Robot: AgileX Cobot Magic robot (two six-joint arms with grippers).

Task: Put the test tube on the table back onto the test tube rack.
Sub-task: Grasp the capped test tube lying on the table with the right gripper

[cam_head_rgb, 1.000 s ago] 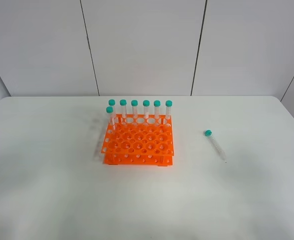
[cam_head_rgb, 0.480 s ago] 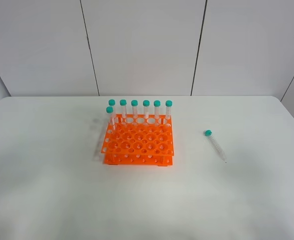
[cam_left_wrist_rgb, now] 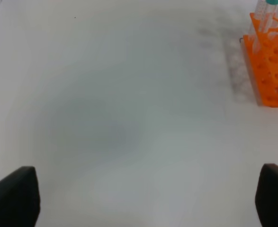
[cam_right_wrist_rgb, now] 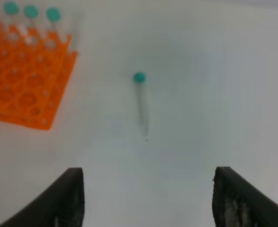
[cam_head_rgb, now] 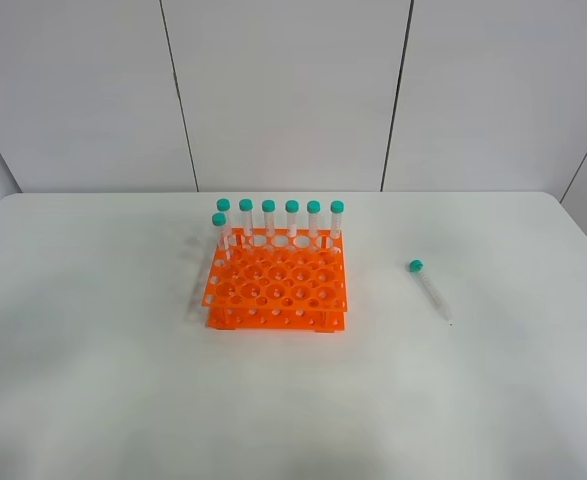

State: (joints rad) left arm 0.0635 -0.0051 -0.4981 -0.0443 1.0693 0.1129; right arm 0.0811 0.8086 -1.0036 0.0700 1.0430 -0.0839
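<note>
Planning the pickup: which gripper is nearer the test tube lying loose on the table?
Right. The right gripper, open, has the test tube lying just ahead of it. The left gripper sits across the test tube rack from the tube, which its view misses.

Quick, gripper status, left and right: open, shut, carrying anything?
Left gripper: open, holding nothing.
Right gripper: open, holding nothing; the slender clear plastic test tube with teal-green cap lies ungripped on the white matte table.

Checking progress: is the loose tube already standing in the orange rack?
No, the tube lies flat on the table, well apart from the rack.
</note>
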